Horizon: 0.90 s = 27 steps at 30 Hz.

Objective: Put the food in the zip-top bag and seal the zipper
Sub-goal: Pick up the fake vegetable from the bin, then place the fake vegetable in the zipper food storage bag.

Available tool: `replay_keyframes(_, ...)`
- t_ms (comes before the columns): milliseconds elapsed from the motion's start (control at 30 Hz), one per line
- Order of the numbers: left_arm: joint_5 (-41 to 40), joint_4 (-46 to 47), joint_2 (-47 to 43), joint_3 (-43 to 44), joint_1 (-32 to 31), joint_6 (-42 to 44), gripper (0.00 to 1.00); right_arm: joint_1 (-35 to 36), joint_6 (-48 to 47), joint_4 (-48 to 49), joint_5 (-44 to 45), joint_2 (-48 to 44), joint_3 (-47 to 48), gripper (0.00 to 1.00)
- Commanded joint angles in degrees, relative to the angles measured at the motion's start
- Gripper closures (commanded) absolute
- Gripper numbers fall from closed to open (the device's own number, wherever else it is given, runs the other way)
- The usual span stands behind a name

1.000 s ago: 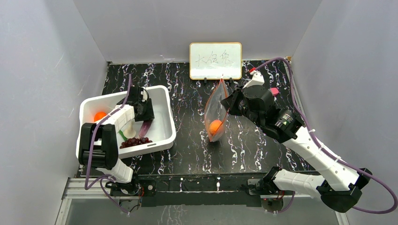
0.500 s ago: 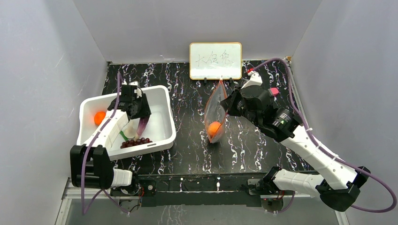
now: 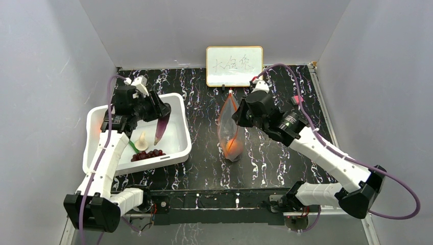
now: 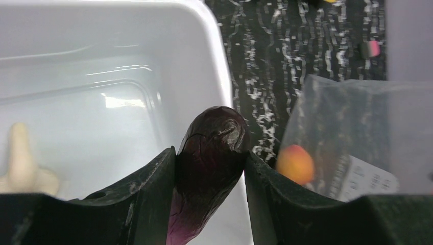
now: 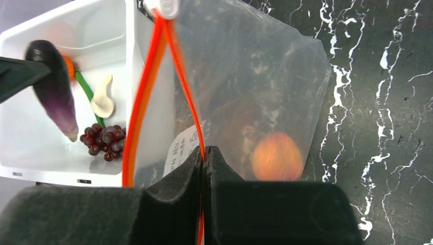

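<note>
My left gripper [image 3: 155,111] is shut on a purple eggplant [image 3: 161,127], which hangs tip-down above the white bin [image 3: 176,104]. In the left wrist view both fingers press the eggplant [image 4: 212,153] between them. My right gripper [image 3: 238,110] is shut on one side of the red-orange zipper [image 5: 184,87] and holds the clear zip-top bag [image 3: 229,127] upright with its mouth open. An orange fruit [image 5: 277,155] lies in the bag's bottom. A dark grape bunch [image 3: 148,154] and a whitish piece [image 3: 142,140] rest in the bin.
A small whiteboard [image 3: 234,66] stands at the back of the black marbled table [image 3: 286,153]. Grey walls close in the left, right and back. The bin sits left of the bag, with its right rim close to the bag's mouth.
My left gripper has lifted the eggplant up out of the bin. My right gripper has shifted left with the bag, which now hangs lower.
</note>
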Motion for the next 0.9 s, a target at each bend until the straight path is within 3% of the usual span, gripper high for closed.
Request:
replay_keyframes(0, 10.89, 0.08, -3.92, 2.94, -0.21, -5.63, 0.75, 0.34, 0.15, 4.52, -2.32, 1.88, 0.84, 1.0)
replay_keyframes(133, 15.47, 6.4, -8.02, 2.6, -0.22, -12.56, 0.76, 0.34, 1.59, 5.84, -3.8, 3.89, 1.87, 1.0)
replay_keyframes(300, 19.58, 21.18, -12.05, 1.77, -0.22, -25.06, 0.74, 0.34, 6.79, 9.33, -5.62, 4.65, 1.46, 1.0)
replay_keyframes(500, 24.16, 36.93, -8.75, 3.83, -0.39, -37.33, 0.73, 0.34, 12.01, 12.31, -9.36, 5.66, 0.99, 1.0)
replay_keyframes(667, 21.03, 52.98, -8.29, -1.54, -1.01, -48.91, 0.7, 0.34, 14.95, 14.75, -8.51, 4.71, -0.67, 1.0)
replay_keyframes(867, 13.9, 56.65, -8.88, -6.03, -3.95, -51.99, 0.7, 0.33, 20.06, 19.37, -6.61, 2.44, -4.49, 1.0)
